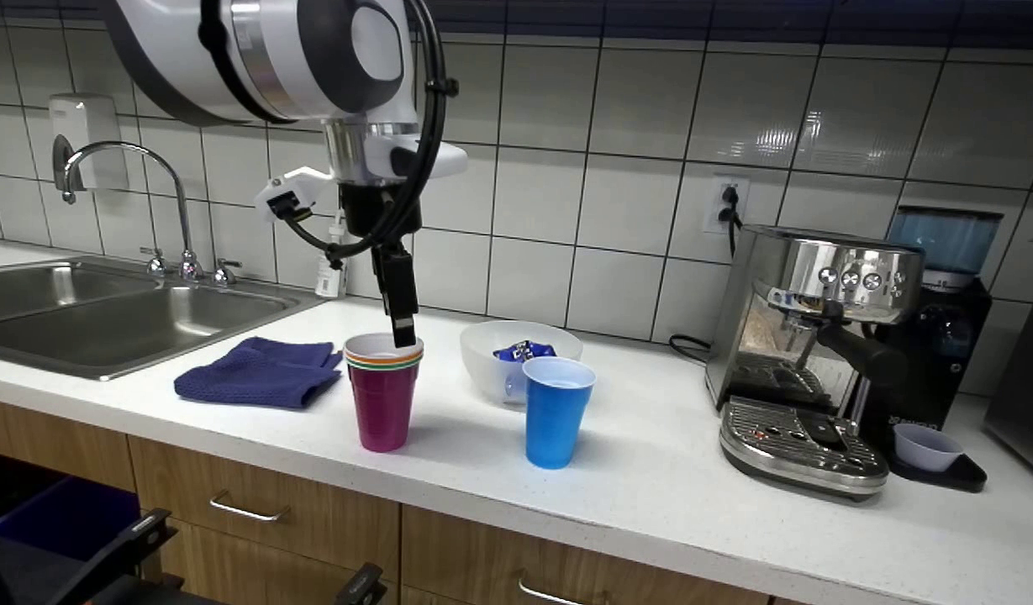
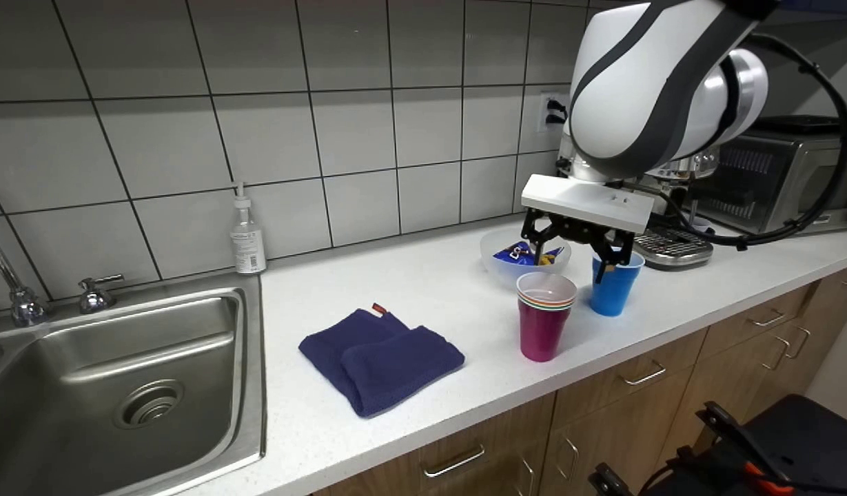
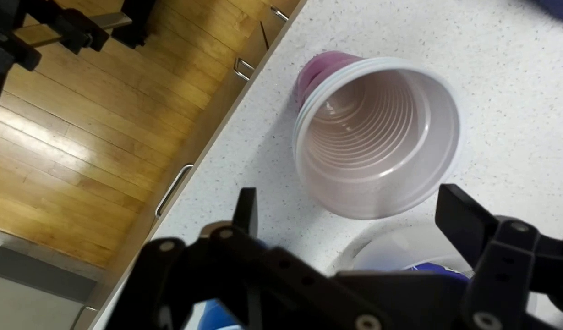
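Tool (image 2: 568, 269) near stacked cups (image 1: 386, 412), blue cup (image 1: 556, 424), bowl (image 1: 484, 361) alongside

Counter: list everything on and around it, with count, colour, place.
Counter: one, white, across scene
Drawers: several, brown, below counter
Sink: one, silver, in counter
Faucet: one, chrome, behind sink
Wall dispenser: one, white, above sink
Pump bottle: one, clear, beside sink
Cloth: one, navy, on counter
Cup stack: one, purple outside, beside cloth
Blue cup: one, blue, beside cup stack
Bowl: one, whitish, behind blue cup
Packets: count unclear, blue, in bowl
Espresso machine: one, silver, on counter
Grinder: one, black, beside espresso machine
Small cup: one, whitish, by grinder
Microwave: one, silver, by grinder
Outlet: one, white, above counter
Arm: one, white, above counter
Gripper: one, black, open, near cup stack
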Robot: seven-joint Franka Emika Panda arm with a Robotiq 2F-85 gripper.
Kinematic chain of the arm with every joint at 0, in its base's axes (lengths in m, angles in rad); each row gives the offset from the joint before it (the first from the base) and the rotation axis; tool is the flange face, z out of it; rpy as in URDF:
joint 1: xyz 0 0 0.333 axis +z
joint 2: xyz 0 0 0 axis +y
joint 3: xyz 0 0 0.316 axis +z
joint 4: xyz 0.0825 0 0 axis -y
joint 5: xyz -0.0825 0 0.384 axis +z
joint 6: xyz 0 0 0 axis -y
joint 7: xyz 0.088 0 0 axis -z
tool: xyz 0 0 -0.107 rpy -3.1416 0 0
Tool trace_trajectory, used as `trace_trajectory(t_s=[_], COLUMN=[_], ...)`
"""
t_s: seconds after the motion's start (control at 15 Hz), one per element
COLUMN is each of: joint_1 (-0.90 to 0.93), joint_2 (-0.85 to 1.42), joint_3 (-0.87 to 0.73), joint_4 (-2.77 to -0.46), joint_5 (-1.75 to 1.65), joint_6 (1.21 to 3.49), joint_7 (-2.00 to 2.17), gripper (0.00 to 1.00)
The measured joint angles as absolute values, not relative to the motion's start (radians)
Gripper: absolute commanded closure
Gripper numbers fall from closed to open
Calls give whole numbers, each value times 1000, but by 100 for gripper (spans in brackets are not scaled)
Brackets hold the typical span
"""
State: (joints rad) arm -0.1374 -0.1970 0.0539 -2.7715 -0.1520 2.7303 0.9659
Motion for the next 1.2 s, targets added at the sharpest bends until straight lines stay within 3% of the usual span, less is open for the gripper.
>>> trace_trajectory(t_s=[1.2], joint_1=[-296], joint_2=[-212], joint_3=[-24], joint_4=[-2753], joint_5=[-237], joint_6=[2729], joint_7=[963], gripper=[0])
